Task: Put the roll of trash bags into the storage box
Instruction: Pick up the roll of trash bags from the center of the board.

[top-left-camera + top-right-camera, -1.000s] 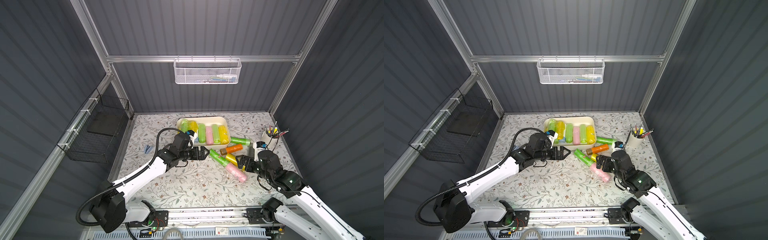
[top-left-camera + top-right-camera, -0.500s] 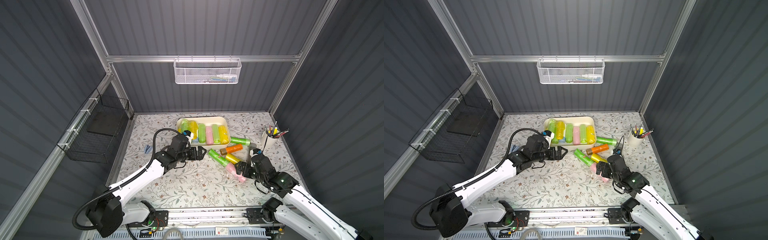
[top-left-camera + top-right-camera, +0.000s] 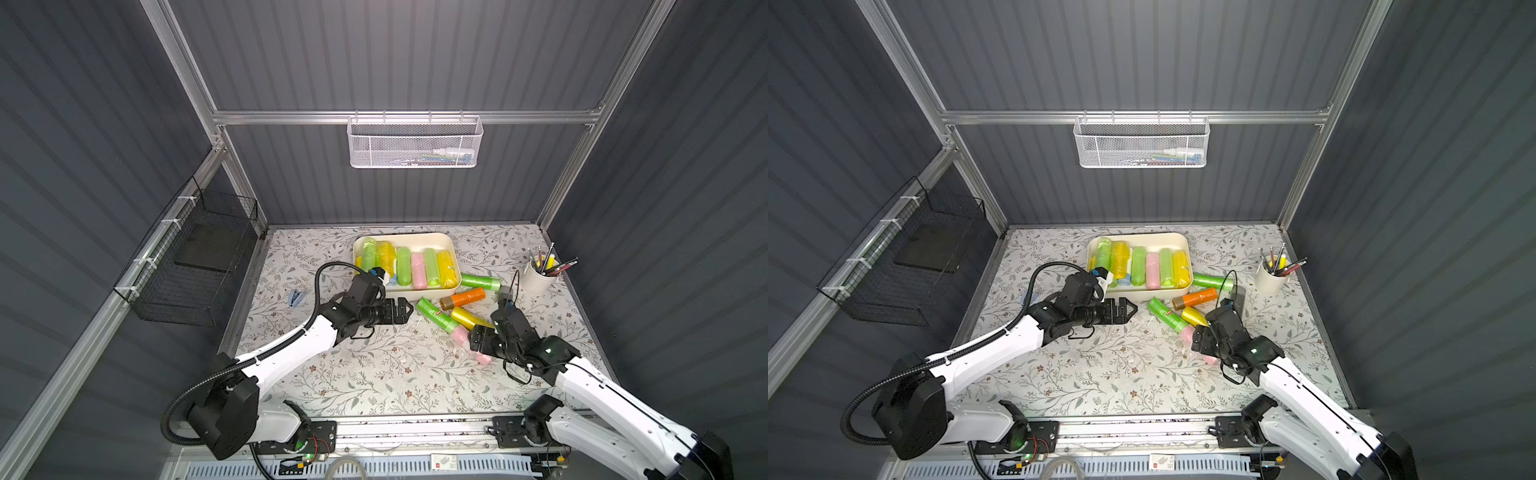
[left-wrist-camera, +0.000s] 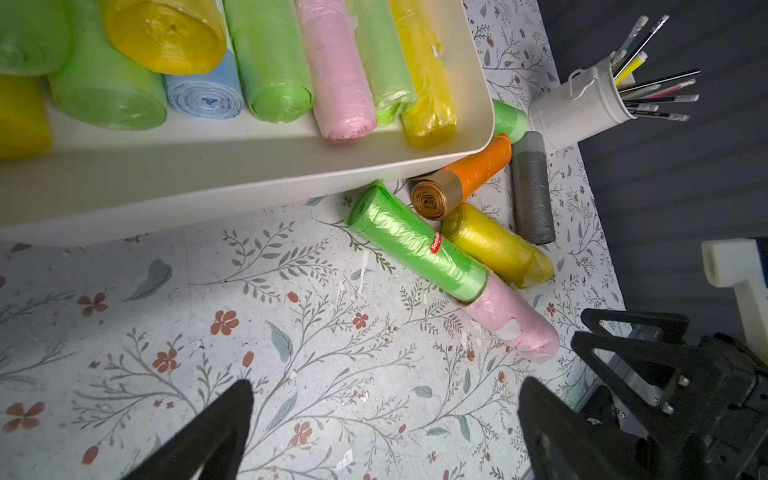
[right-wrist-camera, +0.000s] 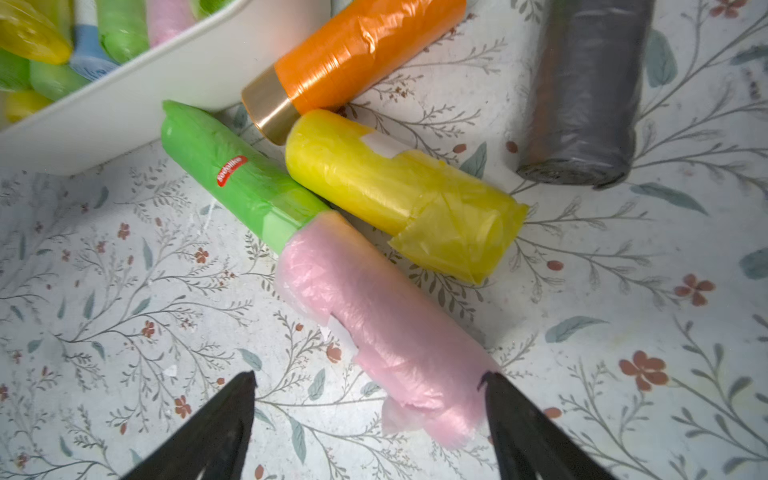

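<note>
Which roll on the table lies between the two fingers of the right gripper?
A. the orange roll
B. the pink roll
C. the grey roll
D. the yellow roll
B: in the right wrist view the near end of the pink roll lies between the two spread fingers of the right gripper, which has not closed on it.

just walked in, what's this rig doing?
Two arms are loading trash bag rolls into the storage box, which already holds several. The right gripper straddles the end of the pink roll on the table, jaws open, not yet gripping. The left gripper hovers open and empty by the box. A green roll, yellow roll, orange roll and grey roll lie loose nearby.
</note>
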Available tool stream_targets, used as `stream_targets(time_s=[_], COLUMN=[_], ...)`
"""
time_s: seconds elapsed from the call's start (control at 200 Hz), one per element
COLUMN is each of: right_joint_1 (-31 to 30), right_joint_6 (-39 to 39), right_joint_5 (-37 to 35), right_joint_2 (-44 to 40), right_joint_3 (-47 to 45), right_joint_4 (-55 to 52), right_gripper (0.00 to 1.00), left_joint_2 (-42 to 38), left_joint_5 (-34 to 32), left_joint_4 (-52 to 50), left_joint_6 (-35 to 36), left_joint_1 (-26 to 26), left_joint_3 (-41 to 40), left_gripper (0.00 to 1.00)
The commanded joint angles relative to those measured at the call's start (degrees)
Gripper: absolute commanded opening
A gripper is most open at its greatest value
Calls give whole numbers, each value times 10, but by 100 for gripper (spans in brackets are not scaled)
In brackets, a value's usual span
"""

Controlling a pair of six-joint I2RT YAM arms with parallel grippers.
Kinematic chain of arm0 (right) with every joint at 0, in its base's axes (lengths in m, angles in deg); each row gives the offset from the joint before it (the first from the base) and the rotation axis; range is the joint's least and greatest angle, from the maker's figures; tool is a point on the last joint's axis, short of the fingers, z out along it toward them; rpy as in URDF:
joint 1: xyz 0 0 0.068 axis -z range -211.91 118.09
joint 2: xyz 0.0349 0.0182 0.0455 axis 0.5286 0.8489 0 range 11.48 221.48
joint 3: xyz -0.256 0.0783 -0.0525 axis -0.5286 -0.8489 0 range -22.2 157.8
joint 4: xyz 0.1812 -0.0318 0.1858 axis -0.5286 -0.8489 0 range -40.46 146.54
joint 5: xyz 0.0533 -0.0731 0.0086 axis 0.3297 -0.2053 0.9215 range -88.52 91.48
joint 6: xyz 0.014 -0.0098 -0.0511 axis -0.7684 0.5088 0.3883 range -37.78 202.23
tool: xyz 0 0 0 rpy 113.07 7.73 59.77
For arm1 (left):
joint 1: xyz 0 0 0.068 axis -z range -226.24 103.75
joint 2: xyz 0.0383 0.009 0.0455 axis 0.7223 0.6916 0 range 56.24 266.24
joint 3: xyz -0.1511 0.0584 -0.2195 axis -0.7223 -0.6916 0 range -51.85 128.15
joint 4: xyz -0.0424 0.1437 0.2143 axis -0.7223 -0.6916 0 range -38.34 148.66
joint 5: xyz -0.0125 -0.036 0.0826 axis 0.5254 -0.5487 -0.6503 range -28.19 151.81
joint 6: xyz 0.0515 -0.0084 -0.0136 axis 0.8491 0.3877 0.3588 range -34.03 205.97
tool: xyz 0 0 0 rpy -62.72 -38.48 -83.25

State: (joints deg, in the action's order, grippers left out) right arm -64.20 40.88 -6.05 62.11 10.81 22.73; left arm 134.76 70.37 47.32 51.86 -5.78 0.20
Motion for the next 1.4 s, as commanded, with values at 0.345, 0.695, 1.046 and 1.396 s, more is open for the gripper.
stream_targets(time_s=[0.345, 0.695, 1.046, 1.396], right_joint_1=[-22, -37, -38, -37], right_joint_6=[46, 121, 159, 191], right_joint_5=[9, -13, -4, -2], right_joint_2=[84, 202, 249, 295], right_joint_3=[60, 112, 123, 136], right_joint_4=[-24, -65, -46, -32], right_gripper=[83, 82, 82, 81], left_joint_2=[32, -9, 13, 17], left_joint_5=[4, -18, -36, -34], left_joint_4=[-38, -50, -60, -51], left_joint_6=[45, 62, 75, 61], left_joint_1=[2, 2, 2, 2], left_joint_3=[70, 52, 62, 34], left_gripper=[100, 100, 100, 100])
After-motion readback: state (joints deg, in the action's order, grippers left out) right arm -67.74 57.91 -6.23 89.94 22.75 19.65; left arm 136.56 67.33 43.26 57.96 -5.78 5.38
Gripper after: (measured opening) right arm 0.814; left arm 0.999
